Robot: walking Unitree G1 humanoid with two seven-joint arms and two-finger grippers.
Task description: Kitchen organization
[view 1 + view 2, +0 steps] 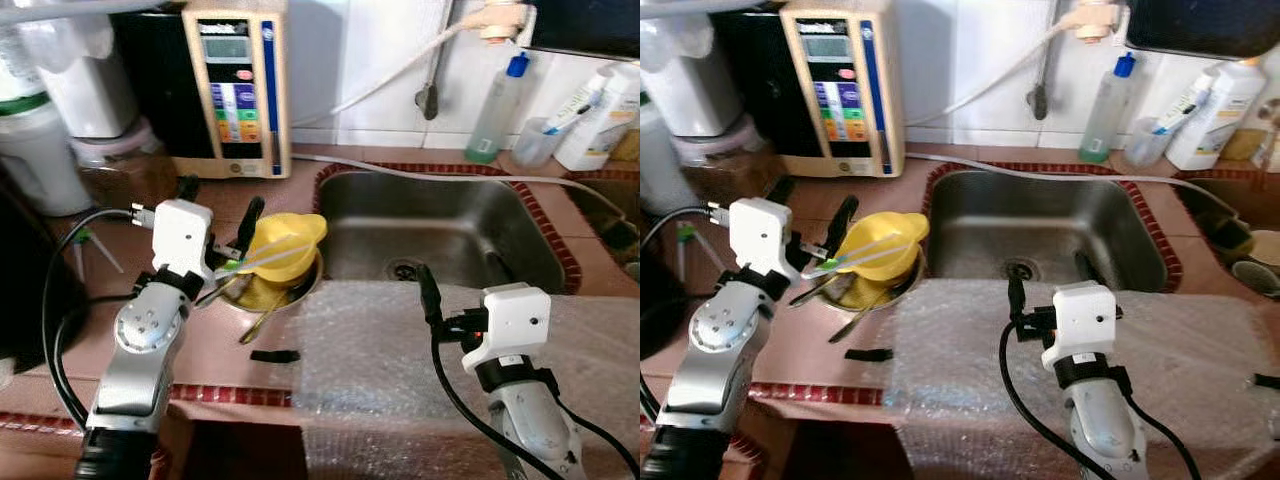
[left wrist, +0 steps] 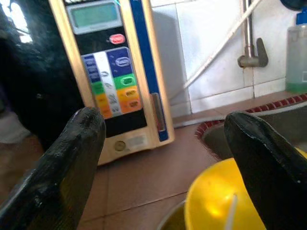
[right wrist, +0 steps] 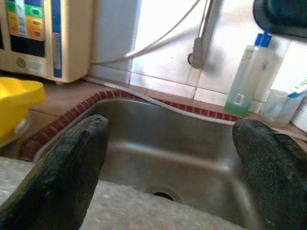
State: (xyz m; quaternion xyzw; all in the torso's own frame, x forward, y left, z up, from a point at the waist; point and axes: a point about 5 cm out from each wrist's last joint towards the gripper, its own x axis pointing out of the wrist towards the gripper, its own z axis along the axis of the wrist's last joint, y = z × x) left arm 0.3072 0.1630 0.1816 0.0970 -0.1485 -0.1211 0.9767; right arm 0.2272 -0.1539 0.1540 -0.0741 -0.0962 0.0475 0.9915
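A yellow plastic cup (image 1: 285, 245) lies tipped in a steel bowl (image 1: 303, 290) on the tiled counter, just left of the sink (image 1: 440, 225). Spoons and thin sticks (image 1: 262, 318) poke out of the bowl. My left gripper (image 1: 220, 205) hovers open right beside the cup, one finger (image 2: 81, 143) on the counter side and the other over the cup's rim (image 2: 216, 201). A sheet of bubble wrap (image 1: 380, 360) covers the sink's front edge. Above the wrap, my right gripper (image 3: 170, 129) stands open and holds nothing, facing the basin.
A beige water ionizer (image 1: 235, 90) stands against the back wall, with jars (image 1: 40, 150) to its left. A soap bottle (image 1: 497, 110) and other containers (image 1: 600, 120) line the ledge behind the sink. A hose (image 1: 400, 70) crosses the wall. A small black piece (image 1: 274, 355) lies on the counter.
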